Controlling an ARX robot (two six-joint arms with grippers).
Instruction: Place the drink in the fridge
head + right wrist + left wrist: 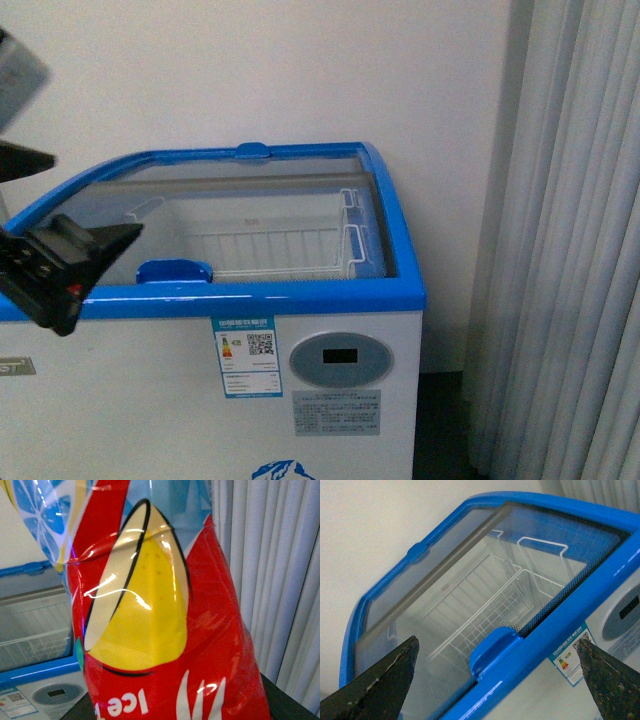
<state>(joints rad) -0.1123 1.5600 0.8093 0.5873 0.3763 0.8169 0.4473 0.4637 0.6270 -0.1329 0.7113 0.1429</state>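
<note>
The fridge (330, 425) is a white chest cooler with a blue rim, a sliding glass top, an oval grey display (340, 358) and a white wire basket (280, 245) inside. My left gripper (60, 265) is open at the left edge of the front view, close to the front rim. In the left wrist view its dark fingertips (385, 680) straddle the blue lid handle (495, 647). My right gripper is shut on the drink (165, 630), whose glossy red, yellow and light-blue label fills the right wrist view and hides the fingers. The fridge rim (30, 672) shows behind it.
A plain light wall stands behind the fridge. Grey-white curtains (570, 230) hang to its right and also show in the right wrist view (270, 570). A dark floor strip (440, 420) lies between fridge and curtain.
</note>
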